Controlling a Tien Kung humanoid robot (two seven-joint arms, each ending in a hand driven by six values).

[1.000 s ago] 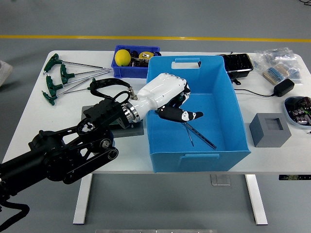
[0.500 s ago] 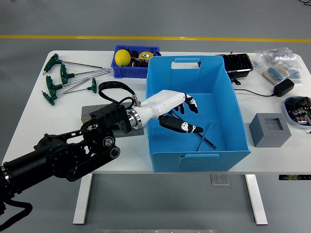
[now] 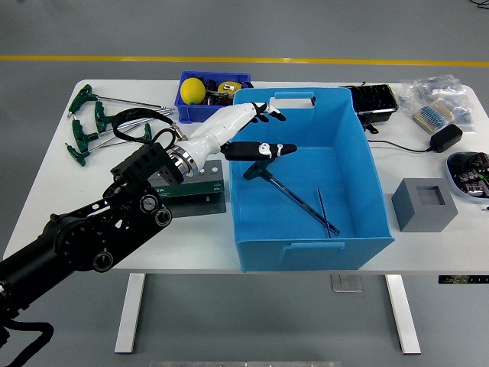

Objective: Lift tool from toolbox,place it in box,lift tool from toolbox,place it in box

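Note:
My left hand [image 3: 275,131] is open with the fingers spread and holds nothing. It hovers over the left rim of the big blue box [image 3: 359,164]. A dark T-handle tool [image 3: 294,199] lies on the box floor, handle toward the hand and shaft pointing to the near right corner. A second thin rod [image 3: 323,210] lies beside its tip. The grey and green toolbox [image 3: 195,189] sits left of the box, partly hidden under my forearm. Several green T-handle keys [image 3: 95,122] lie at the table's far left. The right hand is out of view.
A small blue bin [image 3: 229,76] with a yellow ball stands behind the box. A grey block [image 3: 424,203], a black tray [image 3: 374,99], plastic bags [image 3: 435,95], a black adapter [image 3: 447,138] and a parts bowl [image 3: 470,174] are at the right.
My left hand let go of the tool, which now lies in the box. The hand rose out of the box and drew back to the left rim, fingers spread.

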